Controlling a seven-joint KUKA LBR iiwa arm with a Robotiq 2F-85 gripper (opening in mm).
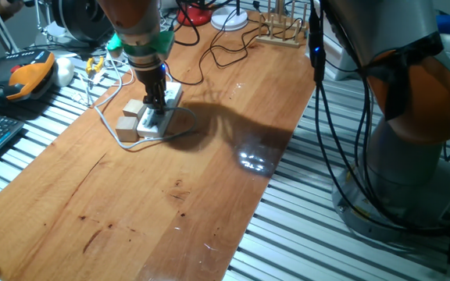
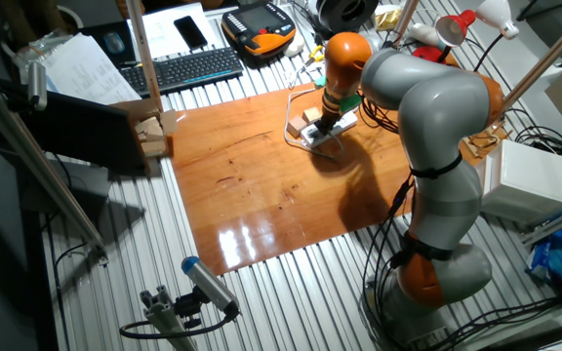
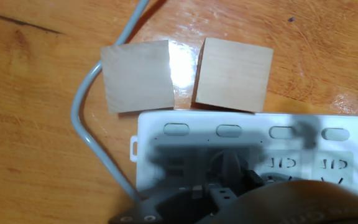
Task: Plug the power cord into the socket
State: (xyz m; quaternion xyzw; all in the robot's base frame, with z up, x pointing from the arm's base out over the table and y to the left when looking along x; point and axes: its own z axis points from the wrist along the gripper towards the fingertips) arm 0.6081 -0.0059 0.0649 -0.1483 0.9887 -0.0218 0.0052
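Observation:
The white power strip socket [image 1: 169, 95] lies on the wooden board at the back left; it also shows in the other fixed view [image 2: 317, 137] and the hand view [image 3: 260, 146]. My gripper [image 1: 155, 101] stands straight down on its middle, fingers close together [image 3: 229, 168]. The grey-white power cord [image 3: 79, 106] curves round the strip's end and runs under my hand; its loop lies on the board [image 1: 106, 123]. The plug is hidden by the fingers. Outlet holes show to the right of the fingers.
Two tan wooden blocks [image 3: 138, 76] [image 3: 234, 74] touch the strip's long side [image 1: 133, 108]. Thin black cables [image 1: 225, 55] and a wooden rack [image 1: 280, 31] sit at the back. An orange pendant [image 1: 30, 74] lies off the left edge. The arm's base [image 1: 412, 156] stands to the right.

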